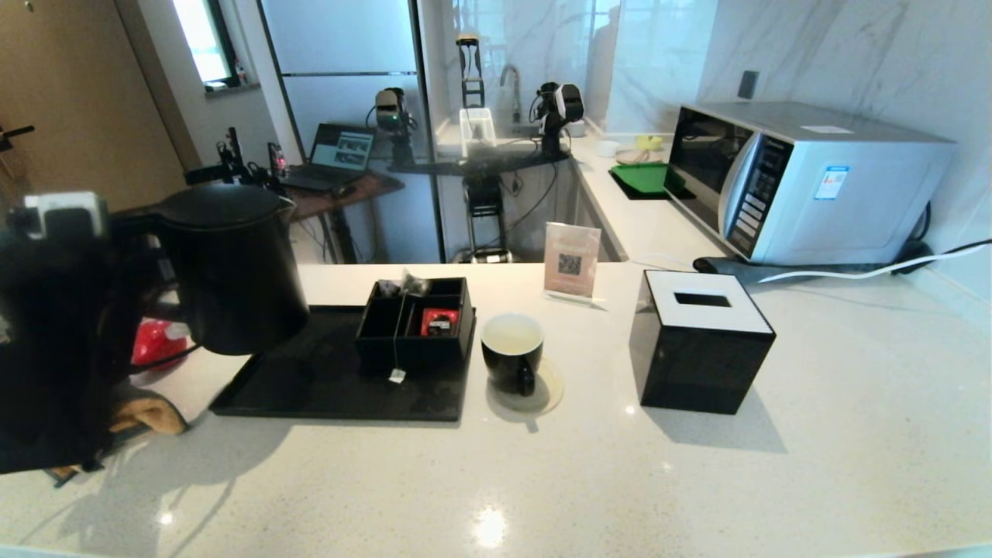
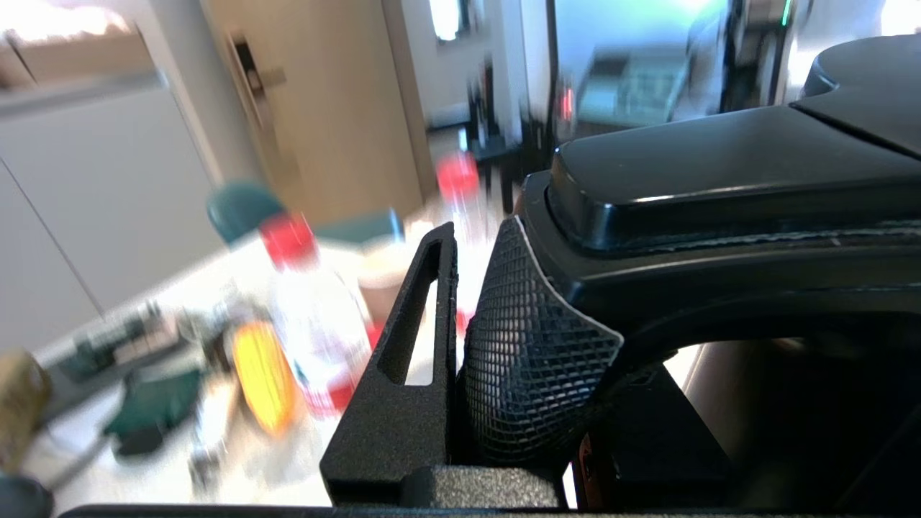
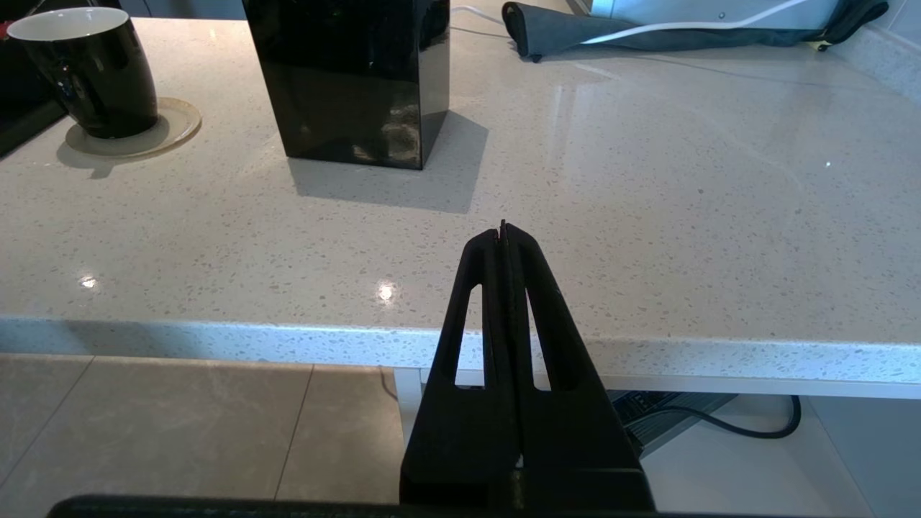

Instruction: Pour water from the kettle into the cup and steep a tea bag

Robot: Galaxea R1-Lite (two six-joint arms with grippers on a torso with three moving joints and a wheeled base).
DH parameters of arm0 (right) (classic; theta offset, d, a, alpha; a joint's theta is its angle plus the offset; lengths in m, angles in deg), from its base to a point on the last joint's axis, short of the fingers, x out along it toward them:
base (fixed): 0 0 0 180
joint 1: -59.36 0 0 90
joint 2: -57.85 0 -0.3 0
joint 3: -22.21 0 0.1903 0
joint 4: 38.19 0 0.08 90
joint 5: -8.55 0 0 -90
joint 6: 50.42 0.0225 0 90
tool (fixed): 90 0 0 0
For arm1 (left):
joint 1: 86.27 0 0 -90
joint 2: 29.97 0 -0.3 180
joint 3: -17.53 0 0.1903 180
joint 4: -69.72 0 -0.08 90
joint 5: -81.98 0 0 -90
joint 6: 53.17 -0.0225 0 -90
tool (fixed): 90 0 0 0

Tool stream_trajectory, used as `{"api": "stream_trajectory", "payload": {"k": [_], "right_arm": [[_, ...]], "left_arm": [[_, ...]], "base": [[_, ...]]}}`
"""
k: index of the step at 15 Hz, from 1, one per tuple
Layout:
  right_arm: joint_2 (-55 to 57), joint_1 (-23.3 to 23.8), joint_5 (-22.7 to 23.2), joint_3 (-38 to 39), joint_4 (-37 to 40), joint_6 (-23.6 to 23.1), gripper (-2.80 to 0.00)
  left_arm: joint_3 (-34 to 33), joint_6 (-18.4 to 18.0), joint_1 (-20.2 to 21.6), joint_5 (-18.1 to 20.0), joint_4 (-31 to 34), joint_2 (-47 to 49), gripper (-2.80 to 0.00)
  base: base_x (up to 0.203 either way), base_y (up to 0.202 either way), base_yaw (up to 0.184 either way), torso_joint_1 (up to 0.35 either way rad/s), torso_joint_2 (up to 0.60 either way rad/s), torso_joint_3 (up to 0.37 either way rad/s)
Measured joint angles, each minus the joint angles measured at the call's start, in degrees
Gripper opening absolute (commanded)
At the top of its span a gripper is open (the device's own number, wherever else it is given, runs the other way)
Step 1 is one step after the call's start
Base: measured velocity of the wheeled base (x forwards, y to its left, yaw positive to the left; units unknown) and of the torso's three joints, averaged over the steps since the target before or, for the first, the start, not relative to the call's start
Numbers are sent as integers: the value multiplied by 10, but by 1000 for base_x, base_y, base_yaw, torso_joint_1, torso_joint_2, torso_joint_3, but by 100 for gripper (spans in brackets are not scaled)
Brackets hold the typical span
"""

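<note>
White speckled table (image 1: 814, 434), marble-look wall (image 1: 852, 54) behind a silver microwave (image 1: 806, 182). Window (image 1: 203, 39) far left, bright daylight. Wooden door (image 1: 70, 101), desk with laptop (image 1: 337, 151) beyond. Beige floor tiles (image 3: 180, 432) below the table edge.

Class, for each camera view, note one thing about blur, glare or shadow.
Head view: ceiling lights glare on the counter; the tissue box casts a shadow. Left wrist view: the bottles behind are blurred, the kettle handle sharp. Right wrist view: the cup looks crisp.
</note>
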Motion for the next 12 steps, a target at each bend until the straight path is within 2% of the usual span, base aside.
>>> {"api": "stream_trajectory", "payload": {"k": [7,12], "right_arm": [[0,0,0,0,0,0,-280],[0,0,0,0,0,0,-280]], "left_arm": [[7,37,-19,0,-1,91,-280],[28,40,-34,-1,-1,125,-280]], "base": [[0,0,0,0,0,0],[0,0,0,0,0,0]]}}
